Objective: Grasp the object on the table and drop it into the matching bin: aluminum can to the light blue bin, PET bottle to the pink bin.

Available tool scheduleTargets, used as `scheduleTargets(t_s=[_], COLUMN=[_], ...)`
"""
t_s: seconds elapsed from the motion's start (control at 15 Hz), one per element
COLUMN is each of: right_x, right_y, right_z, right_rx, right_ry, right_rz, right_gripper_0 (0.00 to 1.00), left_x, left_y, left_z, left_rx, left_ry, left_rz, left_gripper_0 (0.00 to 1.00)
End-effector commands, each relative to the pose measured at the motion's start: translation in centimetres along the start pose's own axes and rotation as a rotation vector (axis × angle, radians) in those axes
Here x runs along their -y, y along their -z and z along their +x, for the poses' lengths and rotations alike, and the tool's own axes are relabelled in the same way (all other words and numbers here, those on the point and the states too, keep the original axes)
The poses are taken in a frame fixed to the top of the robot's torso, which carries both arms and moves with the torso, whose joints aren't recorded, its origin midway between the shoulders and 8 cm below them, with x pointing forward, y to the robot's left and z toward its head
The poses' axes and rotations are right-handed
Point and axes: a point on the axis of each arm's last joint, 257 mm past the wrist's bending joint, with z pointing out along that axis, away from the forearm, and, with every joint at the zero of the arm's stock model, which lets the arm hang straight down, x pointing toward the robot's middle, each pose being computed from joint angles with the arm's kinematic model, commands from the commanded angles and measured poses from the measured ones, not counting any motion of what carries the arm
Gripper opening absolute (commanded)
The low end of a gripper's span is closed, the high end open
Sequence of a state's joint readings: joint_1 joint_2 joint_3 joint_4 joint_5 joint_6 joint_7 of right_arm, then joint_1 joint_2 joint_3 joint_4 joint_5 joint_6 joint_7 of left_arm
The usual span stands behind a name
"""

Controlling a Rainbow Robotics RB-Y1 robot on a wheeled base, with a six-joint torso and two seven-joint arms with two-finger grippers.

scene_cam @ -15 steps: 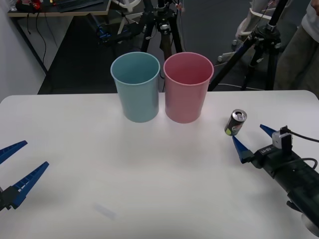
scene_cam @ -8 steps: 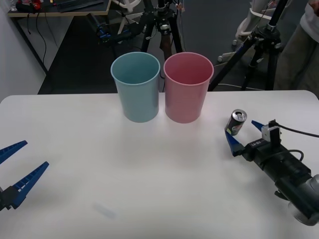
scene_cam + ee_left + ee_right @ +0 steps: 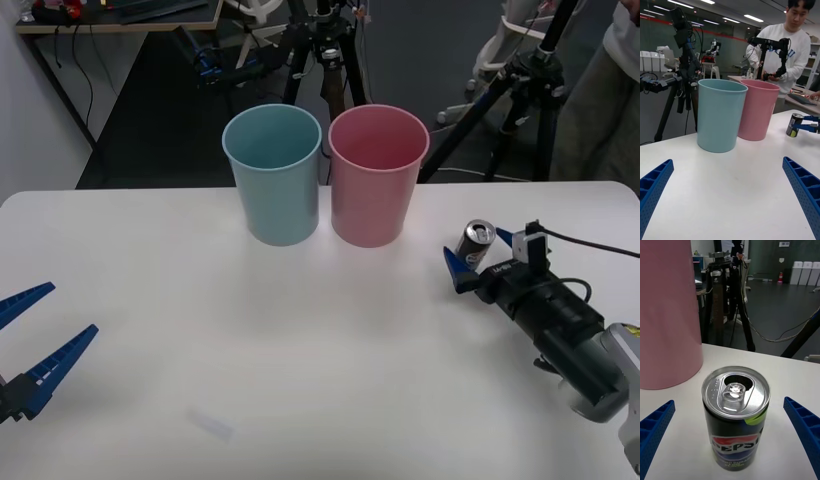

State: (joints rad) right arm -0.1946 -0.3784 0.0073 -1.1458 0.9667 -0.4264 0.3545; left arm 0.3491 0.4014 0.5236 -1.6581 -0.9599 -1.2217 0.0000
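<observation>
The aluminum can (image 3: 475,243) is small and black with a silver top. It stands upright on the white table (image 3: 300,340), right of the pink bin (image 3: 377,175). My right gripper (image 3: 481,255) is open, one blue finger on each side of the can. Up close, the can (image 3: 736,416) sits between the spread fingertips with clear gaps. The light blue bin (image 3: 273,173) stands left of the pink one. My left gripper (image 3: 30,335) waits open at the table's left edge. From there I see the light blue bin (image 3: 719,114), the pink bin (image 3: 755,108) and the can (image 3: 793,125).
Black camera tripods (image 3: 320,50) stand on the floor behind the table, and one (image 3: 724,296) is close behind the can. A person (image 3: 784,52) stands beyond the far edge with his hands on a black robot arm. The two bins almost touch each other.
My right gripper has advanced toward the can, from short of it to straddling it with both fingers. The can, the bins and the left arm have stayed put.
</observation>
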Motion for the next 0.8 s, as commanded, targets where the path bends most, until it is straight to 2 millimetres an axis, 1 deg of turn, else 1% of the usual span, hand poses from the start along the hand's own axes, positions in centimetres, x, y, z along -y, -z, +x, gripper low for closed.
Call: scheduleTargets(t_s=[0.07, 0.2, 0.53, 0.8], right_x=[0.4, 0.6, 0.5, 0.2], right_y=[-1.0, -1.6, -2.8, -3.0], right_z=[-0.1, -0.2, 0.1, 0.3], right_rx=[-0.007, -0.01, -0.026, -0.033], right_ry=[0.0, -0.006, -0.01, -0.011], right_rz=[0.007, 0.016, 0.013, 0.016], right_gripper_0=[1.0, 1.0, 1.0, 1.0], left_x=[0.0, 0.0, 0.0, 0.0], left_y=[0.0, 0.0, 0.0, 0.0], left_z=[0.0, 0.0, 0.0, 0.0], left_rx=[0.0, 0.0, 0.0, 0.0], left_ry=[0.0, 0.0, 0.0, 0.0], left_rz=[0.0, 0.0, 0.0, 0.0], left_gripper_0=[1.0, 1.0, 1.0, 1.0])
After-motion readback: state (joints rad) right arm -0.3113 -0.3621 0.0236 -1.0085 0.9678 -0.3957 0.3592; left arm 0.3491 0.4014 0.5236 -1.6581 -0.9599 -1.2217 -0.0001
